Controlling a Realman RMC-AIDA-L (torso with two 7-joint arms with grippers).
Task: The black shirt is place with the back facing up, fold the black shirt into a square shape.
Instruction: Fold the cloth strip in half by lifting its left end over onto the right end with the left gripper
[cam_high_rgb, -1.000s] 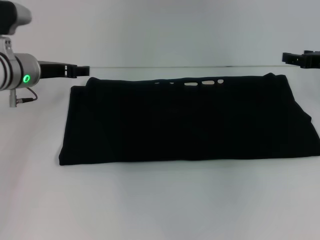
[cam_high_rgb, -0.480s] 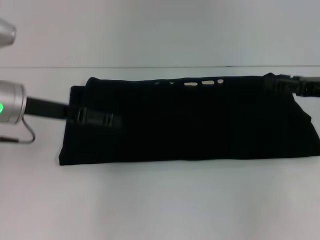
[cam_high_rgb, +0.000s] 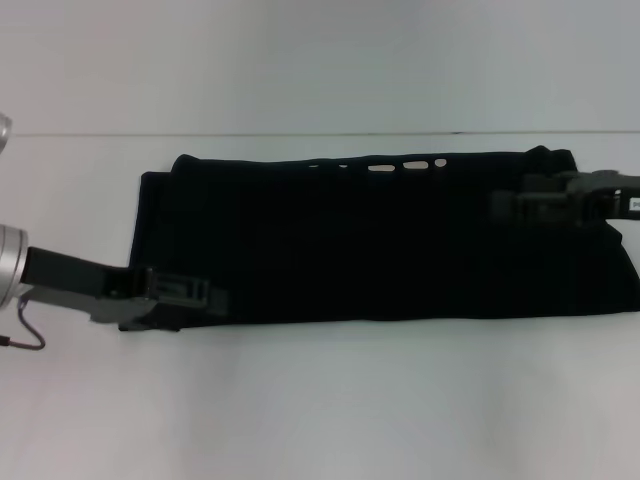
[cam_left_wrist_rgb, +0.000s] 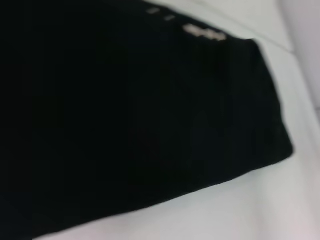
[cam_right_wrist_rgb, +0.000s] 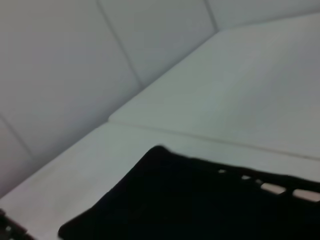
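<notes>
The black shirt lies flat on the white table as a long, wide band, with small whitish marks showing along its far edge. My left gripper reaches in low from the left and sits over the shirt's near left corner. My right gripper comes in from the right over the shirt's far right part, pointing inward. The left wrist view is mostly filled by the shirt. One corner of the shirt shows in the right wrist view.
The white table runs wide in front of the shirt's near edge and on both sides. Its far edge meets a pale wall just behind the shirt.
Both arms have come forward from the far corners. The left gripper moved toward the near left corner, the right gripper moved inward over the far right part. The shirt has not shifted.
</notes>
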